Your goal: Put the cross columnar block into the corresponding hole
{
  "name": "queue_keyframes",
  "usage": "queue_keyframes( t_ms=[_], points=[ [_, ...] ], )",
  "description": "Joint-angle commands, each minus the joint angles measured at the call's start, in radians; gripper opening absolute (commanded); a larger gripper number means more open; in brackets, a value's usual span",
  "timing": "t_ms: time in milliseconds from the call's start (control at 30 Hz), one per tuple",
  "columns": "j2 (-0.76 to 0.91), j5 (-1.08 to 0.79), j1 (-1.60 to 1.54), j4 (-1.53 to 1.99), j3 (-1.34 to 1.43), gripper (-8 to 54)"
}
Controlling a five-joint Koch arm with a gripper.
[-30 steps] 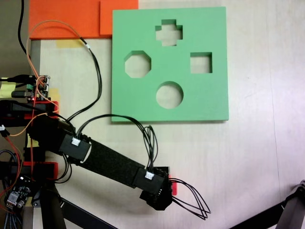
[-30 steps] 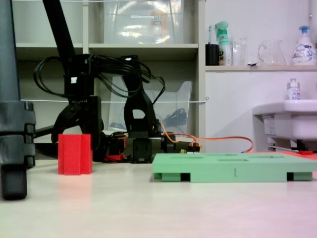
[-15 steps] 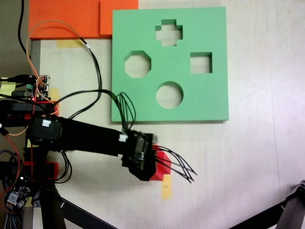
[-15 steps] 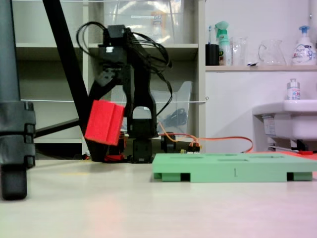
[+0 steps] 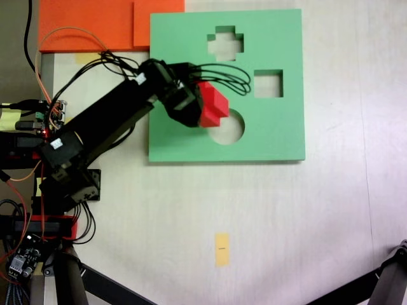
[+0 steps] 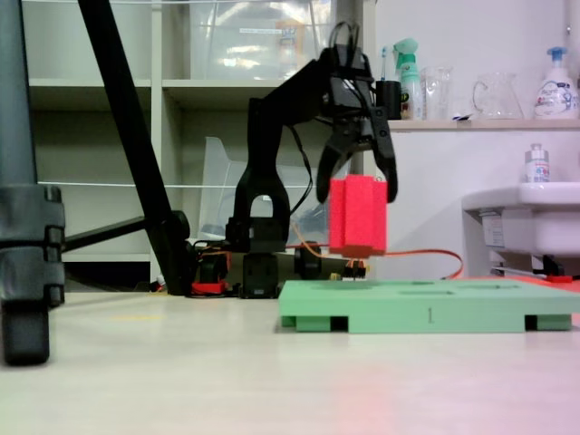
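The red cross columnar block (image 5: 213,105) hangs in the air above the green board (image 5: 280,136), held upright in the side-on fixed view (image 6: 357,216). My gripper (image 6: 359,186) is shut on its top, one black finger on each side. From above, the block sits over the board's middle, covering the octagonal cutout's right edge and the round cutout's upper left. The plus-shaped corresponding hole (image 5: 225,43) lies further toward the board's top edge, uncovered. In the side-on view the block's bottom is a short way above the board's top surface (image 6: 426,294).
A square cutout (image 5: 268,83) and a round cutout (image 5: 230,129) lie to the right of and below the block. Orange foam sheets (image 5: 89,25) lie at the top left. A yellow tape mark (image 5: 221,248) is on the table. Tripod legs (image 6: 27,227) stand near.
The arm lifted the red block off the table near the tape mark and swung it up over the green board. The block went from tilted to upright.
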Motion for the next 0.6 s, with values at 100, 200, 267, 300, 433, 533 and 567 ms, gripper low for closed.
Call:
queue_keyframes(
  t_ms=[100, 200, 267, 300, 433, 533, 567],
  points=[
    [-0.037, 0.058, -0.087, -0.195, -0.118, 16.8],
    [-0.06, 0.086, -0.118, -0.276, -0.127, 16.8],
    [-0.104, 0.092, -0.141, -0.302, -0.169, 16.9],
    [-0.12, 0.092, -0.15, -0.307, -0.187, 16.9],
    [-0.149, 0.092, -0.195, -0.411, -0.202, 17.0],
    [-0.186, 0.097, -0.218, -0.462, -0.225, 17.1],
    [-0.192, 0.1, -0.219, -0.463, -0.235, 17.1]
  ],
)
